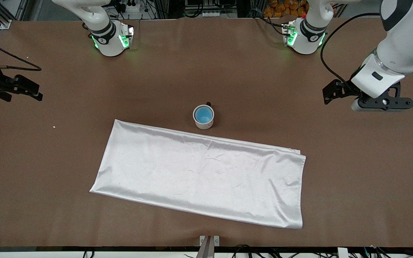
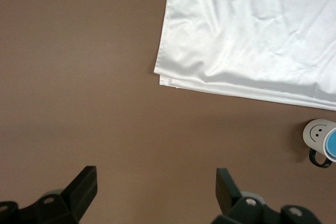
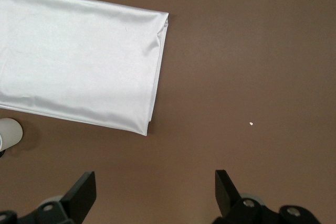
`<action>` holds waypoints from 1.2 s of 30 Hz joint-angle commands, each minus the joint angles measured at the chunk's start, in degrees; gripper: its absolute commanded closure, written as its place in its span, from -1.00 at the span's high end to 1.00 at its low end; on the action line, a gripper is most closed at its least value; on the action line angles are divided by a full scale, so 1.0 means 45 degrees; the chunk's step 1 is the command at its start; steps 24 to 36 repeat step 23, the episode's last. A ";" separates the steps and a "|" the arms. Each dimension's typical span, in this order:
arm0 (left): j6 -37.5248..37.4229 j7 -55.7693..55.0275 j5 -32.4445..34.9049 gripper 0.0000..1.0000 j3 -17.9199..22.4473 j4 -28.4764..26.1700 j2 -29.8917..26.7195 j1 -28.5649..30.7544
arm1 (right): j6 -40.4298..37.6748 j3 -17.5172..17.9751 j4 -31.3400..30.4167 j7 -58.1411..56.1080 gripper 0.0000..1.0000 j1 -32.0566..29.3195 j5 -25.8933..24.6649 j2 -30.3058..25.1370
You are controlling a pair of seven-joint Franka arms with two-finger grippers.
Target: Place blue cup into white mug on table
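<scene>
Lying nearest the camera, the white satin cloth (image 1: 199, 175) is spreading just beside the white mug (image 1: 204, 123), where the blue cup (image 1: 203, 114) is already sitting inside. Little is looking likely to go wrong unless an arm sweeps in and tips the mug or drags the cloth against it. Both the left hand (image 1: 368, 98) and the right hand (image 1: 16, 89) are waiting wide open and empty over the bare tabletop (image 1: 48, 161) at their own ends.

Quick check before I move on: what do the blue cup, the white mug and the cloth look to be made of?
Blue cup: likely plastic, judging by its uniform bright colour and thin rim; it sits inside the mug. White mug: probably glazed ceramic, with a smooth off-white wall, a dark handle and a printed smiley face. White cloth: satin-like fabric, showing a soft sheen, fine creases and a folded edge.
</scene>
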 commanded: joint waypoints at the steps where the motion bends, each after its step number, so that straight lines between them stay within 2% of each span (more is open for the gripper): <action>1: -0.0048 0.0238 0.0264 1.00 0.0541 0.0461 0.0161 -0.0477 | -0.0138 0.0091 -0.0020 -0.0042 1.00 -0.0144 -0.0092 -0.0169; 36: -0.0048 0.0238 0.0264 1.00 0.0424 0.0462 0.0161 -0.0360 | -0.0041 0.0091 -0.0079 -0.0042 1.00 -0.0144 -0.0092 -0.0091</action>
